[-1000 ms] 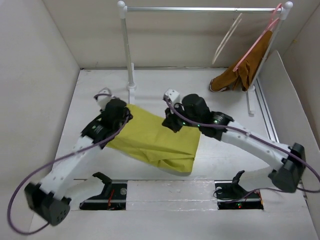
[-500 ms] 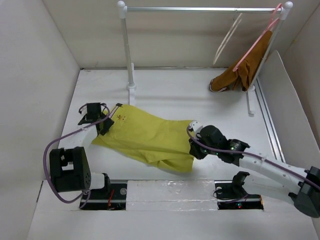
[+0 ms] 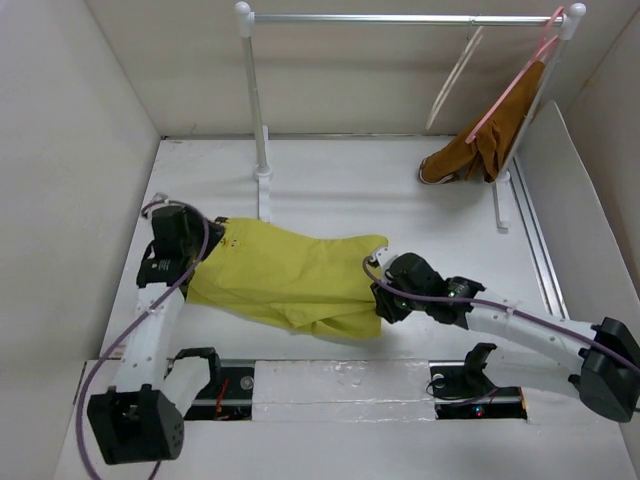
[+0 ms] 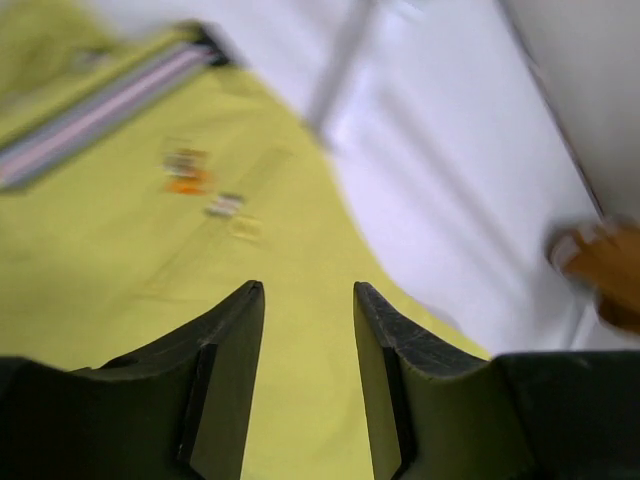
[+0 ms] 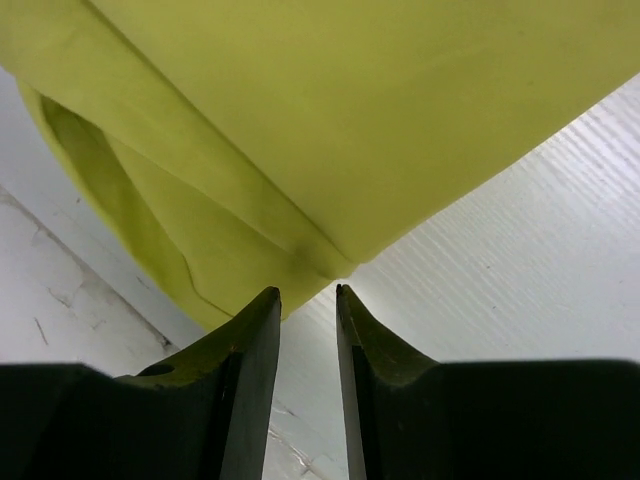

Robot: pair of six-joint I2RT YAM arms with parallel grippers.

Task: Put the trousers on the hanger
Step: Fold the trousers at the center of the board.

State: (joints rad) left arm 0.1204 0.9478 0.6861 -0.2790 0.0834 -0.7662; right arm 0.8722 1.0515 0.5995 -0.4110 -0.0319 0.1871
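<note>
The yellow-green trousers [image 3: 290, 275] lie flat across the middle of the table. Their striped waistband [image 4: 100, 110] is at the left end. My left gripper [image 3: 197, 250] is open over the waistband end, and the left wrist view shows cloth under its empty jaws [image 4: 308, 290]. My right gripper [image 3: 378, 300] is low at the right hem end. Its jaws [image 5: 308, 290] stand narrowly open and empty, with their tips at the hem corner of the trousers [image 5: 350, 120]. The cream-white hanger [image 3: 455, 75] hangs from the rail at the back right.
A metal rail [image 3: 400, 18] on two white posts spans the back. A pink hanger [image 3: 510, 85] holds a rust-brown garment [image 3: 480, 150] at its right end, also seen in the left wrist view [image 4: 600, 270]. White walls enclose the table.
Both grippers have moved lower over the trousers. The trousers now lie flatter. The left arm has shifted at the waistband end, and the right gripper has edged towards the hem.
</note>
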